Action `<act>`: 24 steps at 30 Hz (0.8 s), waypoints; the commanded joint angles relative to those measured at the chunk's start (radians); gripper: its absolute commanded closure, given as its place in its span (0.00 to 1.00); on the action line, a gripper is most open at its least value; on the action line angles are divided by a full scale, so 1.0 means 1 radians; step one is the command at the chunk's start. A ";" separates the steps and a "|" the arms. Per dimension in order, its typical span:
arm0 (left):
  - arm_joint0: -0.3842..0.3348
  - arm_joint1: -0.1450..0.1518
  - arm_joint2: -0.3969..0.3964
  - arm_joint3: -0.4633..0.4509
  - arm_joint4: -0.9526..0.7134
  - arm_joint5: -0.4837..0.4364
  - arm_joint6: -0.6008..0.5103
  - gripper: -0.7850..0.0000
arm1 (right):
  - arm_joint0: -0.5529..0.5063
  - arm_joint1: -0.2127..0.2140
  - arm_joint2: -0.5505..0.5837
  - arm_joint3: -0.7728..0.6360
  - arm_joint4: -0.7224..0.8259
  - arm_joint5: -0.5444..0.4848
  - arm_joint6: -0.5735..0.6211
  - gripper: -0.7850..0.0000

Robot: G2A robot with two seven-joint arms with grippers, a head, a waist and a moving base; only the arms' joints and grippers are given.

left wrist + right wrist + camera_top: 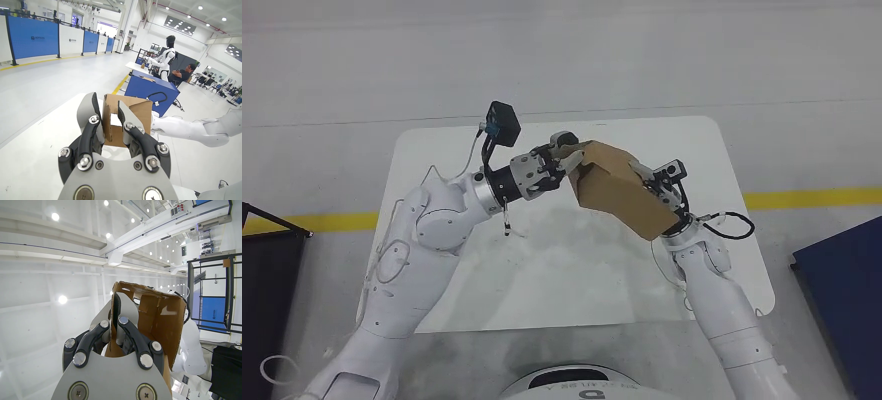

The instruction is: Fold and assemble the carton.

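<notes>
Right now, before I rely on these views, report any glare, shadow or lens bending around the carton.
Top view: even light, the carton stands out against the white table, a faint shadow beneath. Left wrist view: the wide lens bows the fence panels. Right wrist view: ceiling lamps flare bright beside the carton.

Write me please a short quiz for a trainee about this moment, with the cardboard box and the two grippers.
1. True or false: the box lies flat on the table.
2. Choose one. The right gripper is shut on: A) a wall of the box; B) a roll of tape; C) nothing.
3. Short answer: besides the right gripper, what else is at the box?
Key: 1 false, it is held up above the table. 2 A. 3 the left gripper.
</notes>
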State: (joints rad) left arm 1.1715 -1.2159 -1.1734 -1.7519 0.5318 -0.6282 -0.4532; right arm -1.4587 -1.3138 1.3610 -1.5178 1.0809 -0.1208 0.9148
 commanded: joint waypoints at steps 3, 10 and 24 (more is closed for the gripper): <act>-0.005 -0.002 0.026 -0.003 0.034 0.017 0.007 0.55 | 0.000 0.000 -0.001 0.000 -0.002 0.001 0.003 1.00; -0.009 -0.005 0.060 -0.013 0.134 0.068 0.023 0.55 | -0.003 -0.001 -0.004 0.005 0.000 -0.004 0.001 1.00; 0.048 0.007 0.027 -0.075 0.191 0.090 0.049 0.55 | 0.002 -0.003 -0.009 0.021 -0.001 -0.012 -0.018 1.00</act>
State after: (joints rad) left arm 1.2154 -1.2096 -1.1451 -1.8245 0.7228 -0.5370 -0.4044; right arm -1.4580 -1.3162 1.3530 -1.4981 1.0803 -0.1314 0.8989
